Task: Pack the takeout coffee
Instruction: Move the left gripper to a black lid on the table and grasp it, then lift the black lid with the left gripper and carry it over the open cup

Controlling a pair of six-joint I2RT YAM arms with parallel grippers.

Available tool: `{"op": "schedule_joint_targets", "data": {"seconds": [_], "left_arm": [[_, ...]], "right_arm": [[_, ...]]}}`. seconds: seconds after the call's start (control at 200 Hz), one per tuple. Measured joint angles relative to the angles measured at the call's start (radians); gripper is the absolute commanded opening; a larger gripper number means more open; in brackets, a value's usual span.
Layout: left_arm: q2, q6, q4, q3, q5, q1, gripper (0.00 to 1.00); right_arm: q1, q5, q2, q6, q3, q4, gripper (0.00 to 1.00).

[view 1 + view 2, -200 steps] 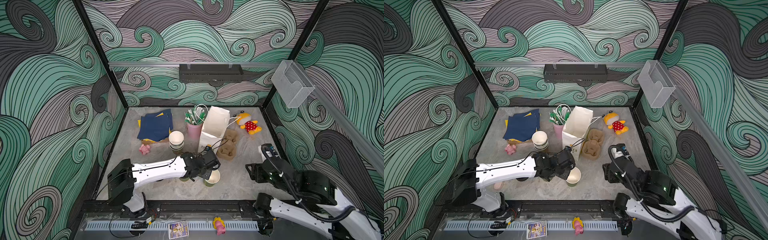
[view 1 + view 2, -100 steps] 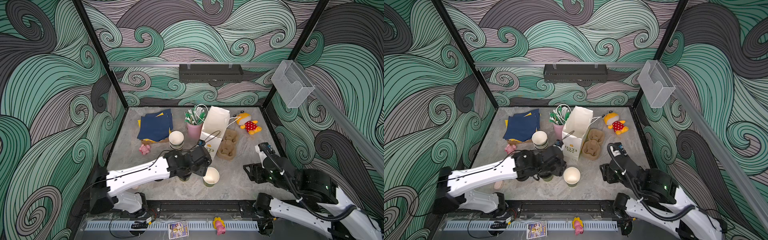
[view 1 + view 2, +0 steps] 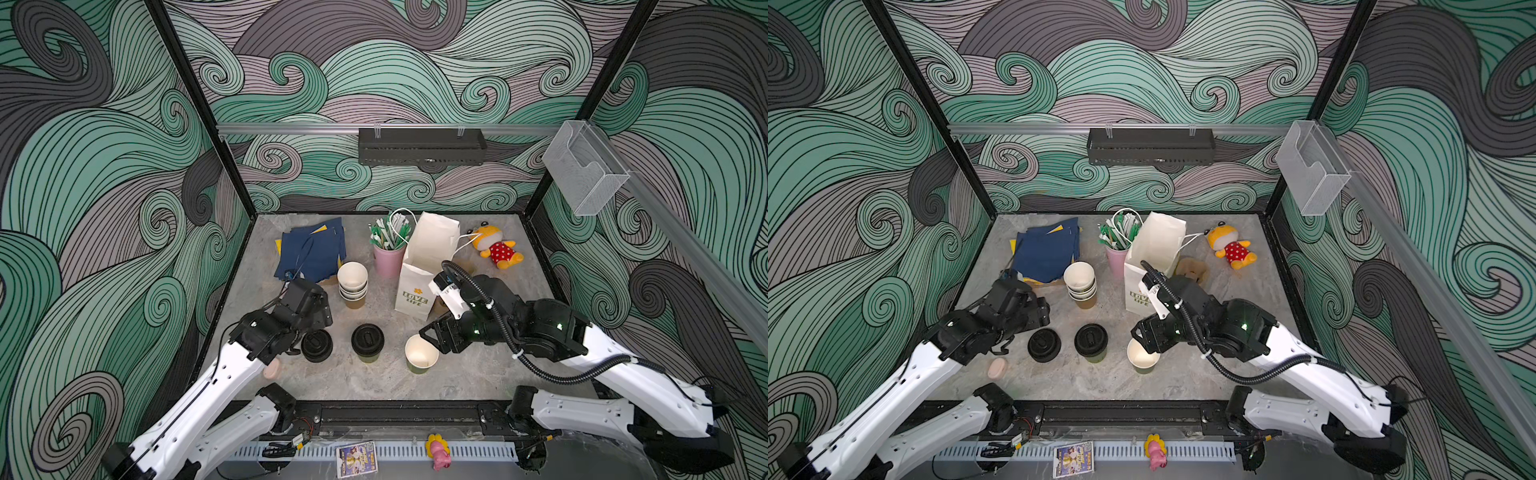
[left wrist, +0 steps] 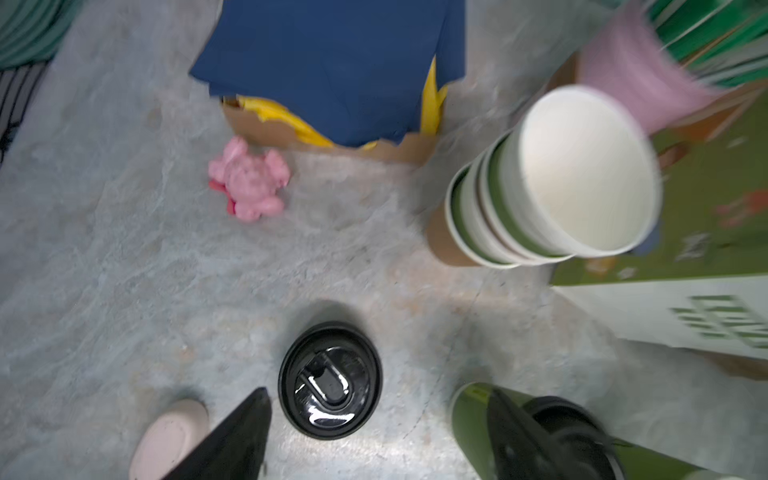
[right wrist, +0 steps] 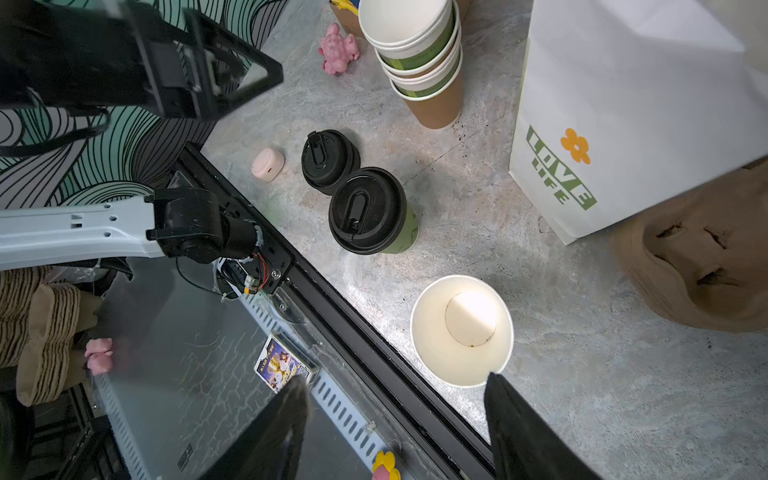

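Note:
One takeout coffee cup [image 3: 367,341] [image 3: 1091,341] [image 5: 370,210], olive green with a black sip lid on, stands upright near the table's front. To its right stands a second olive cup [image 3: 421,354] [image 3: 1143,356] [image 5: 461,330], white inside and without a lid. A loose black lid [image 3: 316,345] [image 4: 330,380] lies to the left of the lidded cup. My left gripper [image 3: 308,330] [image 4: 376,399] hangs open above that loose lid and holds nothing. My right gripper [image 3: 430,337] [image 5: 397,380] is open at the near rim of the unlidded cup, with nothing between its fingers.
A white paper bag [image 3: 428,257] stands behind the cups, with a brown cup carrier [image 5: 698,257] beside it. A stack of empty cups [image 3: 352,282], a pink cup of straws [image 3: 388,259] and blue napkins [image 3: 313,253] stand at the back. A small pink case [image 3: 270,369] lies front left.
My left gripper has opened, let go at the lidded cup and drawn back to the left over the loose lid. My right gripper has moved in to the unlidded cup.

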State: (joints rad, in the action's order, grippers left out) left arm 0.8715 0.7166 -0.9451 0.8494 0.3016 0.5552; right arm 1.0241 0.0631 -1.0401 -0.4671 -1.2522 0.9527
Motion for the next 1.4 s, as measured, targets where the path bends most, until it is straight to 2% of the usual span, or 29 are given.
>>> {"op": "schedule_joint_targets", "data": {"seconds": [0.04,0.305,0.655,1.055,1.401], "left_arm": [[0.012,0.017,-0.001,-0.038,-0.011,-0.004,0.99],[-0.005,0.143,0.036,-0.211,-0.044,-0.009,0.98],[0.098,0.194,0.135,-0.232,-0.053,-0.029,0.85],[0.167,0.2,0.174,-0.251,-0.057,-0.032,0.84],[0.232,0.198,0.191,-0.255,-0.066,-0.032,0.76]], "right_arm": [[0.001,-0.003,0.004,0.0,0.001,0.0,0.69],[0.004,-0.036,0.076,-0.008,0.06,-0.019,0.69],[0.004,-0.04,0.094,-0.016,0.115,-0.036,0.69],[0.004,-0.039,0.111,-0.029,0.145,-0.061,0.69],[0.004,-0.038,0.124,-0.04,0.15,-0.074,0.69]]}}
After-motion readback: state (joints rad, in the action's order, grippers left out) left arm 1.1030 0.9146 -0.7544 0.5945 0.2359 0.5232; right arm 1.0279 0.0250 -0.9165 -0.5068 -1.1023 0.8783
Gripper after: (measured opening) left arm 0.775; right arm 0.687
